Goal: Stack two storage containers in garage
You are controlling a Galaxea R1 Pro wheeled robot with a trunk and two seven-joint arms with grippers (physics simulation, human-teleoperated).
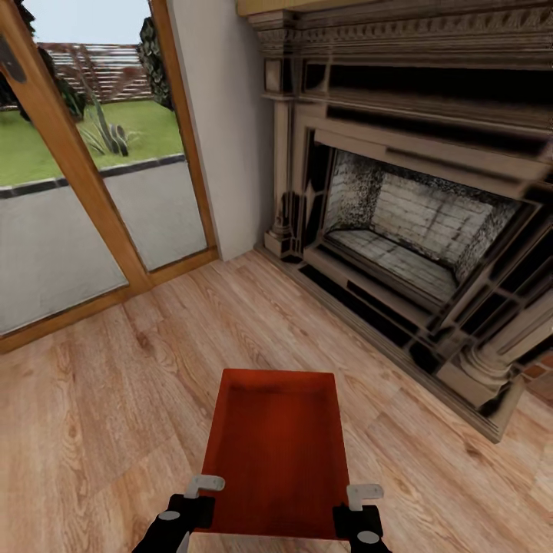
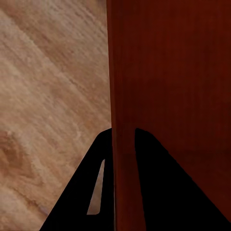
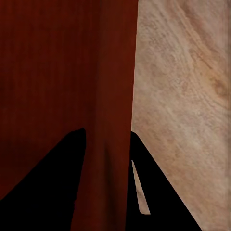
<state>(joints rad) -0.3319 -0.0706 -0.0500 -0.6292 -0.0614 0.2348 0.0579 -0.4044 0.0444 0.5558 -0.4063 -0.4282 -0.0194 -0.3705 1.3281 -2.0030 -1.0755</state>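
Note:
One orange-red storage container (image 1: 278,449) is held above the light wood-plank floor of the living room, low in the head view. My left gripper (image 1: 201,491) is shut on its left wall near the close corner. My right gripper (image 1: 361,497) is shut on its right wall. The left wrist view has the container's wall (image 2: 124,86) running between the two dark fingers (image 2: 159,187). The right wrist view gives the same: the wall (image 3: 115,82) pinched between the dark fingers (image 3: 53,183). The container looks empty.
A dark carved fireplace (image 1: 415,223) with a pale brick firebox stands on the right. A wood-framed glass door (image 1: 84,184) onto a lawn and pavement fills the left. A white wall section (image 1: 223,123) separates them. Wood flooring (image 1: 115,384) lies ahead.

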